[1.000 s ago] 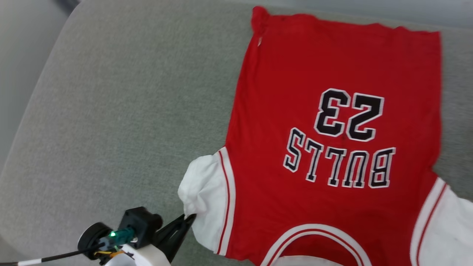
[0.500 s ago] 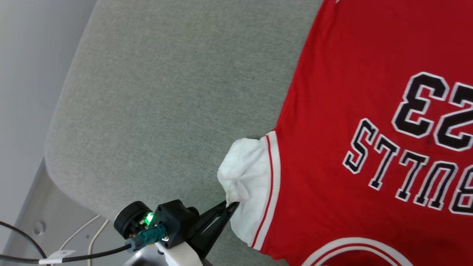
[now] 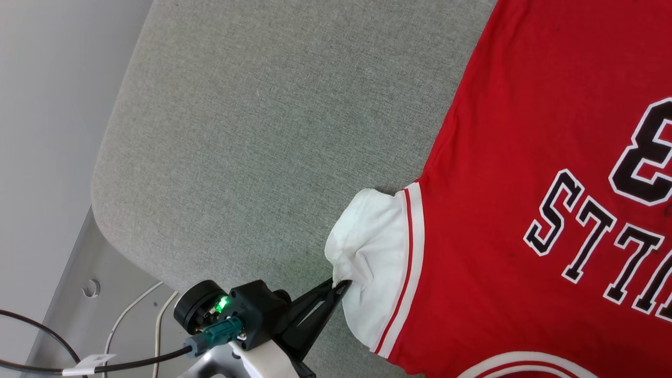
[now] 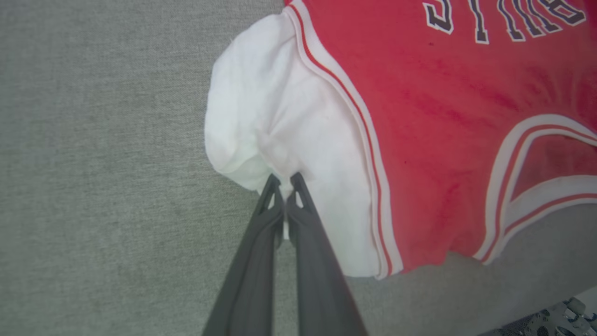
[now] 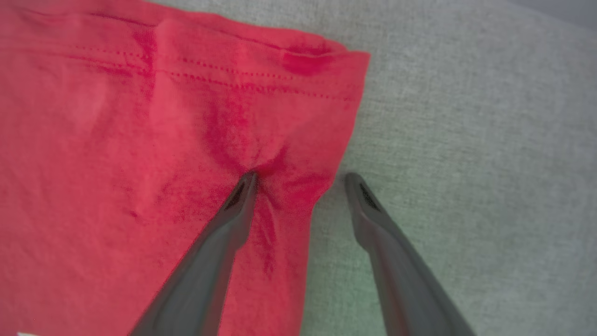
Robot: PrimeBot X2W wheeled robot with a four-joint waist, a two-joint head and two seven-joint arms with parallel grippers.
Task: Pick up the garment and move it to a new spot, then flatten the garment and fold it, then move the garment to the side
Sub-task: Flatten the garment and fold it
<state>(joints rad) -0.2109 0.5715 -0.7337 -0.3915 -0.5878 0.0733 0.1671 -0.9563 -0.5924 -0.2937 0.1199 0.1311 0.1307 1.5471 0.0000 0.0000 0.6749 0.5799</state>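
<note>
The left gripper [image 4: 284, 179] grips the bunched white sleeve [image 4: 280, 116] of the garment [image 3: 499, 210], spread at the cushion's [image 3: 252, 131] right. It should pull left, low and slow; the right gripper [image 5: 301, 179] stands apart at the hem [image 5: 280, 84].

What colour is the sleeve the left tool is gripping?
The sleeve is white, with red-striped trim at the seam. Left wrist view shows it best.
</note>
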